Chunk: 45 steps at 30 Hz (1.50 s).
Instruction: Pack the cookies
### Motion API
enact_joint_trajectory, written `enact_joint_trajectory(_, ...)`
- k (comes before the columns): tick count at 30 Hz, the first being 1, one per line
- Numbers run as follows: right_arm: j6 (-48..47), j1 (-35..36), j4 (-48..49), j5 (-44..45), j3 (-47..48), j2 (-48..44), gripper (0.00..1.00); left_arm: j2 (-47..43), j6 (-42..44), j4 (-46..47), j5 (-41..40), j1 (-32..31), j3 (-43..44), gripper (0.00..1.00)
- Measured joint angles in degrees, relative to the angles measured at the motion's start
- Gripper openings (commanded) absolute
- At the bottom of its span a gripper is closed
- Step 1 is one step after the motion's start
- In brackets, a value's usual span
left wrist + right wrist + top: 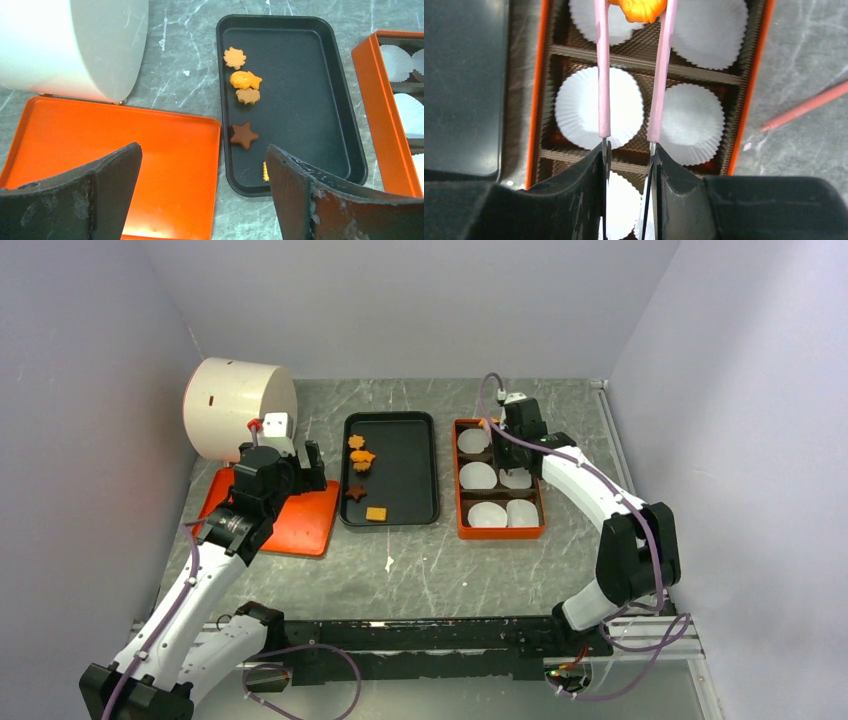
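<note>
**Room.** Plain pale lilac-grey walls [420, 300] close the cell at the back and on both sides.

**Surface.** The counter [420, 570] is grey stone-pattern with pale veins. A small white speck [389, 562] lies near its middle. A black rail [420, 635] runs along the bottom of the frame and carries both arm bases.

**Layout, left to right.**
- A white drum [235, 405] lies on its side in the upper left.
- An orange lid [290, 520] lies flat just below the drum.
- The black tray [405, 460] sits in the centre.
- An orange box [500, 534] stands right of centre, with white paper cups [478, 476] in its compartments.

**Cookies.** Five cookies [243, 135] lie along the tray's left side: three orange ones, a brown star and a square one.

**Left hand** [202, 150]. Its fingers are wide apart and hold nothing. It hovers over the lid's right edge.

**Right hand** [630, 155]. It is clamped on pink tongs [602, 75]. The tong tips pinch one orange cookie [644, 10] above the box, over the gap between two cups.
</note>
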Motion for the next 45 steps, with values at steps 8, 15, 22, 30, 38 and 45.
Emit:
enact_joint_trajectory(8, 3.4, -6.4, 0.0, 0.4, 0.0, 0.6, 0.00, 0.0, 0.0, 0.0, 0.6, 0.0, -0.1, 0.98)
enact_joint_trajectory(15, 4.5, -8.3, -0.4, 0.4, 0.8, 6.3, 0.00, 0.4, 0.0, 0.1, 0.9, 0.0, -0.3, 0.98)
enact_joint_trajectory(22, 4.5, -8.3, -0.9, 0.3, 1.6, 9.5, 0.02, 0.4, 0.0, 0.1, 1.1, 0.0, -0.3, 0.98)
enact_joint_trajectory(30, 4.5, -8.4, -0.9, 0.3, 3.6, 11.9, 0.05, 0.7, 0.0, 0.1, 1.3, 0.0, -0.3, 0.98)
enact_joint_trajectory(38, 4.3, -8.4, -1.0, 1.0, 3.9, 13.2, 0.10, 0.7, 0.0, 0.1, 1.3, 0.0, -0.5, 0.98)
enact_joint_trajectory(45, 4.3, -8.4, -1.7, 1.4, 3.9, 13.2, 0.24, 0.7, 0.0, 0.1, 1.3, 0.0, -0.6, 0.98)
